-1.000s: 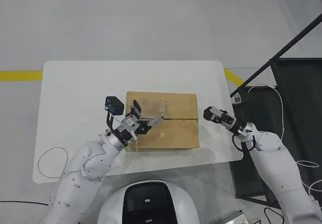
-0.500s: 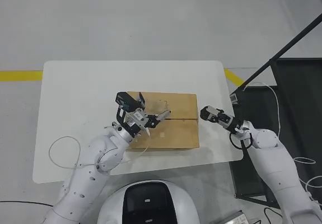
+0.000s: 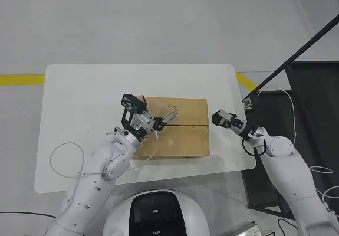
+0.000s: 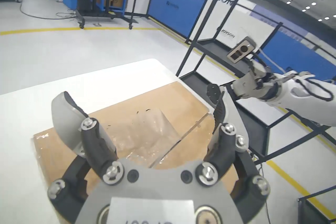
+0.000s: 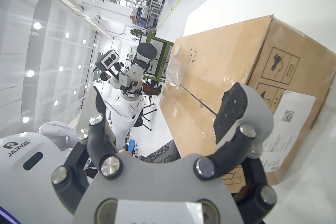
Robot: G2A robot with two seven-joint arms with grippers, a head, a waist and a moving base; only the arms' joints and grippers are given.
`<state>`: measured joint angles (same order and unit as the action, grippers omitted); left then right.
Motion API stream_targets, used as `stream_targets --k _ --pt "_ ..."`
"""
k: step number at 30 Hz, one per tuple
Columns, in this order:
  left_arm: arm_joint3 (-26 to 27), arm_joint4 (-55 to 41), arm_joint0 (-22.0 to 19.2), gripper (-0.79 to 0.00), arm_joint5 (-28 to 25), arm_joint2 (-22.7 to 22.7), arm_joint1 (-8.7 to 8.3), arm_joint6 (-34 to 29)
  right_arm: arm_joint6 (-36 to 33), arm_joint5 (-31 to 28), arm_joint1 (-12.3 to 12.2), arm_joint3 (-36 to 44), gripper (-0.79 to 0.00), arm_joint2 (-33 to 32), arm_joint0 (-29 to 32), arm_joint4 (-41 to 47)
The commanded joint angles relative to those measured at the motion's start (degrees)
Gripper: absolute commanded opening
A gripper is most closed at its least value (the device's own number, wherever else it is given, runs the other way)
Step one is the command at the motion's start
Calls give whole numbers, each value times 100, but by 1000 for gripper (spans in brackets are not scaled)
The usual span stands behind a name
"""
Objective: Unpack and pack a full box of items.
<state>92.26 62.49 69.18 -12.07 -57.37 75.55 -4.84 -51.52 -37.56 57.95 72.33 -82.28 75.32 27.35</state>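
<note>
Since a second ago the left gripper (image 3: pixel 164 118) has swung level from the lower-left corner of the cardboard box (image 3: pixel 181 138) to over the left part of its top, by the centre seam. It shifted only slightly in the last half second. The right gripper (image 3: pixel 217 117) has barely moved and sits just off the box's right edge at seam height. Both grippers have their fingers spread apart with nothing between them. The left fingertips look to be just above the cardboard, but contact is hard to judge. The box sits centre frame in the top view on the white table (image 3: pixel 81 106). Its flaps are closed, with clear tape (image 4: pixel 155 128) over part of the seam, and the contents are hidden. A white label (image 5: pixel 286 125) is on the end face towards the right gripper.
</note>
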Motion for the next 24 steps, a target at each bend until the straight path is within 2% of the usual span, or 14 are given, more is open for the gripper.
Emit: stream_targets --k 1,7,11,19,24 --pt "16 208 -50 0 264 110 22 -232 31 -77 -17 42 0 -148 117 179" --pt "55 607 -135 0 684 476 102 -723 -97 -191 -93 -21 0 -706 500 778" --pt "293 749 33 0 834 597 118 -862 -290 -162 -126 -89 0 -952 649 1110" --pt "842 -372 561 0 155 255 19 -1818 -411 -110 -101 -149 0 -875 633 1128" --pt "975 -1290 645 0 -144 -30 -26 -2343 -450 -136 -74 -252 0 -781 553 1137"
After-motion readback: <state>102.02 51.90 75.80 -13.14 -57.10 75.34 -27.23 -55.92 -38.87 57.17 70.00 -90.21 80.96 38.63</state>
